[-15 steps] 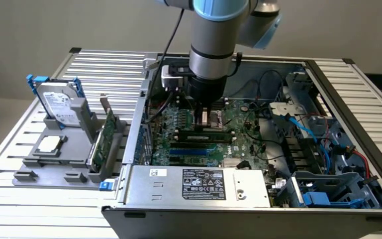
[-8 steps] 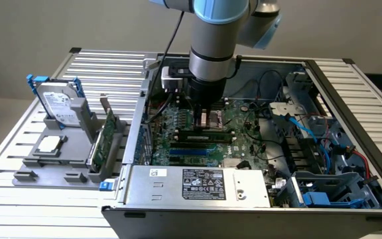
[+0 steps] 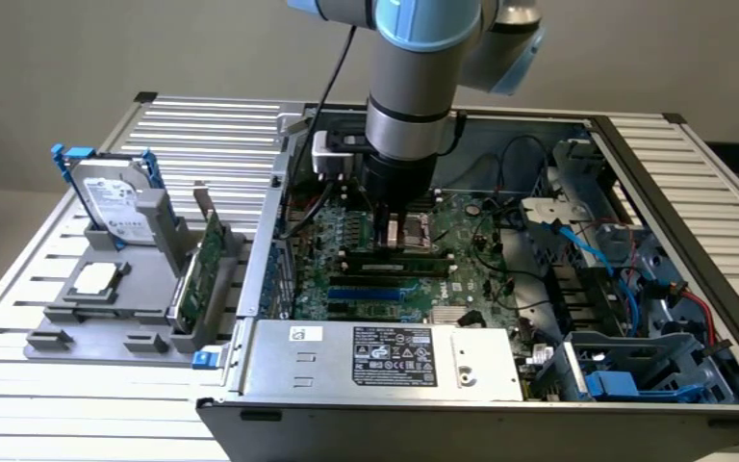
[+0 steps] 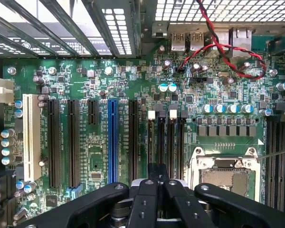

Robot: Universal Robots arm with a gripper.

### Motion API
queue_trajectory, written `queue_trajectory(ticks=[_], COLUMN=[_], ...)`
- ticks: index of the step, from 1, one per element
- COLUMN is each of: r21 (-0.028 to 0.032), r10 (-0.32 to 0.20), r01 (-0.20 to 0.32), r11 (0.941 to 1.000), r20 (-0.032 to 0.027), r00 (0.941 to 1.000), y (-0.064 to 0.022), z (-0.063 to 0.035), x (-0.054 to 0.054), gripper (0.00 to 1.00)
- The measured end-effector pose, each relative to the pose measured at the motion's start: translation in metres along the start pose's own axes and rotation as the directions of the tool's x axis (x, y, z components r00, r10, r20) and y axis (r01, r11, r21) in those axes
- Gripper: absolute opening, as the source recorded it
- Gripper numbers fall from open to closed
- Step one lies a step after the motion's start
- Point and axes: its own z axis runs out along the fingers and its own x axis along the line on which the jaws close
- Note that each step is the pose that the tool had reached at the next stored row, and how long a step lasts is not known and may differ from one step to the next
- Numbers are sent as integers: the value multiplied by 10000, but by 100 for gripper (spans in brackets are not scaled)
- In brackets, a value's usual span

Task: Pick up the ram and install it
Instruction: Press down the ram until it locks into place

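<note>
Slatted metal table [image 3: 74, 380]; clenched tool [image 3: 395, 241] over green ram [image 3: 399, 258] on motherboard [image 4: 133, 90]

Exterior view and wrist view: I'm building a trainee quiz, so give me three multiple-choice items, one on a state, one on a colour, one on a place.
1. The hard drive is: A lying flat; B standing upright in the grey holder; C tipped over on the table.
2. The coloured long slot between black slots is: A red; B blue; C yellow.
3. The gripper is: A over the hard drive; B over the motherboard inside the case; C outside the case.

Answers: B, it stands on edge in the holder; B, the wrist view shows it blue; B, the exterior view shows it down in the open case.
</note>
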Motion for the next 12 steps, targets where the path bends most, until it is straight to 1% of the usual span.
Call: queue_trajectory(ticks=[3, 4, 5, 6, 7, 8, 10, 12], r21=[-16, -37, -66, -93, -132, -169, -233, -281], r10=[30, 34, 39, 40, 41, 42, 40, 43], r01=[-30, -34, -39, -40, -41, -42, -40, -43], r11=[10000, 10000, 10000, 9999, 9999, 9998, 9997, 9996], r20=[-1, 13, 24, 11, 6, 6, 4, 4], r00=[10000, 10000, 10000, 10000, 10000, 10000, 10000, 10000], y=[-1, -4, -5, -8, -20, -38, -97, -172], z=[11, -1, -30, -72, -105, -123, -144, -150], x=[0, -1, -2, 0, 2, 3, 6, 9], gripper=[11, 11, 11, 11, 11, 11, 11, 11])
